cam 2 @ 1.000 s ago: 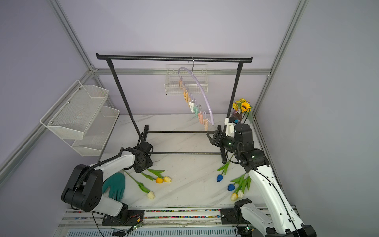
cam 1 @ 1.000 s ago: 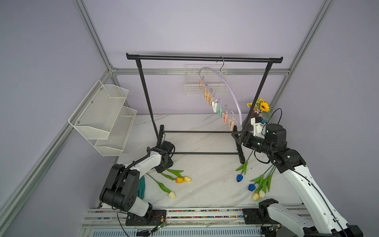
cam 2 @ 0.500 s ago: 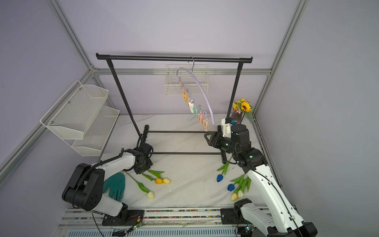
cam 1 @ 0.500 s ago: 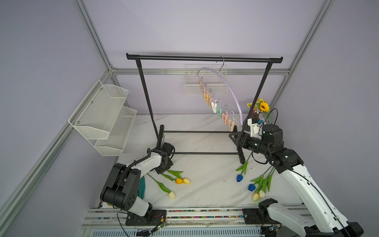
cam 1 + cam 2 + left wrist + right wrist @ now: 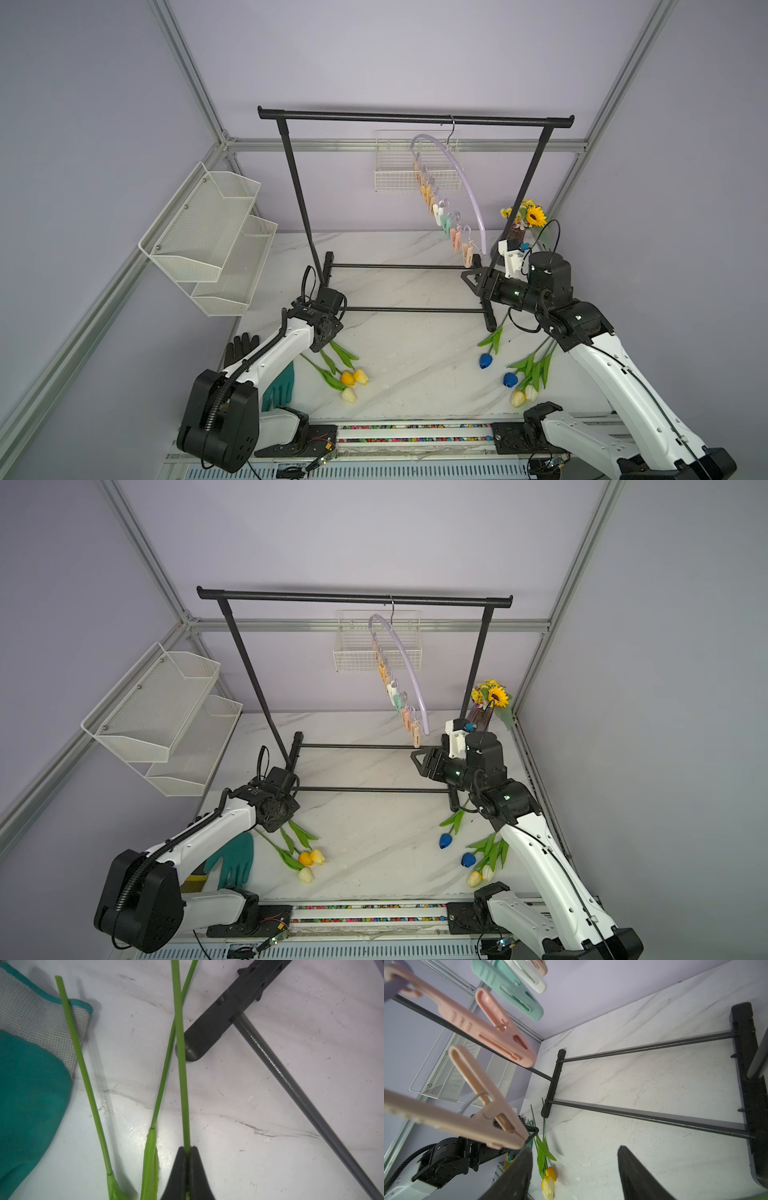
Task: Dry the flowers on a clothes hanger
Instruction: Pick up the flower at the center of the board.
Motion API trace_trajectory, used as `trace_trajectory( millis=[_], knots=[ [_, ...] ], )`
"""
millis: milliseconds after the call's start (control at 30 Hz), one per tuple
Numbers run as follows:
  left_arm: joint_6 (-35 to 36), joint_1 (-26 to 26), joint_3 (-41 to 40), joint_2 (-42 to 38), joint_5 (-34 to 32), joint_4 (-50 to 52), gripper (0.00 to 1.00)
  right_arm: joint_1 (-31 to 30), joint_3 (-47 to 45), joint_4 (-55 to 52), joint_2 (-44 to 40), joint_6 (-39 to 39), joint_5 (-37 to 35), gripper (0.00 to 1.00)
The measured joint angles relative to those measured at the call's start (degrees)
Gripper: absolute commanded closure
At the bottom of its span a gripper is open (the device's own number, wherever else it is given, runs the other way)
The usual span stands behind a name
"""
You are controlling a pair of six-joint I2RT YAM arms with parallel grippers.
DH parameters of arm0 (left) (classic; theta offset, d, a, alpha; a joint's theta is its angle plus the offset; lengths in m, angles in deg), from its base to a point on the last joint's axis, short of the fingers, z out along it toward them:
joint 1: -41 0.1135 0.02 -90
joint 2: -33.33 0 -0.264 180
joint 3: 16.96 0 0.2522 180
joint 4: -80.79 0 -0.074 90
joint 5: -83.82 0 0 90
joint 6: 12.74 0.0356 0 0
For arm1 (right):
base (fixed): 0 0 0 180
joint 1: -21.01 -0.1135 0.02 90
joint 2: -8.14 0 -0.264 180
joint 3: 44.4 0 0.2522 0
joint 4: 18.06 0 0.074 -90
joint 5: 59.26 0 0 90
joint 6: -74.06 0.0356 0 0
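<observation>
Left wrist view: pick-up step, left jaws shut on tulip stem (image 5: 184, 1084); right jaws wide, empty, near end clothespin (image 5: 467, 1124); next, lift stem to pin.

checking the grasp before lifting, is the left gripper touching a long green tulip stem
Touching. The left wrist view shows the left gripper with its jaws shut on one long green tulip stem.

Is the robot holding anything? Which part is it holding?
The left gripper pinches one tulip by its bare stem. The right gripper is open, holding nothing.
</observation>
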Motion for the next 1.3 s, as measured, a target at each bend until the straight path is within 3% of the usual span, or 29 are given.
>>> trace_trajectory(
  millis=[100, 233, 467, 833, 1033, 1300],
  knots=[
    [1.0, 0.0, 1.7, -2.4, -0.2, 0.5, 1.00, -0.4, -1.2, 2.7, -0.1, 0.2, 2.5, 0.33],
    [8.2, 0.0, 3.8, -5.5, 2.9, -3.7, 1.00, -1.3, -4.0, 6.5, -0.3, 0.4, 6.9, 0.36],
    [21.7, -0.7, -1.2, -10.9, 21.9, -25.7, 1.00, -2.6, -10.5, 15.4, -1.0, 2.2, 13.0, 0.39],
    [31.1, -7.4, -5.4, -7.3, 46.8, -55.8, 1.00, -3.7, -24.1, 40.6, 0.2, 10.5, 19.5, 0.54],
    [32.9, -9.9, -6.6, -3.7, 51.0, -68.0, 1.00, -6.2, -26.2, 53.1, 4.3, 13.2, 21.7, 0.58],
    [33.4, -13.6, -6.6, 0.6, 52.3, -74.4, 1.00, -9.7, -26.4, 63.9, 8.6, 14.2, 22.3, 0.63]
  ],
)
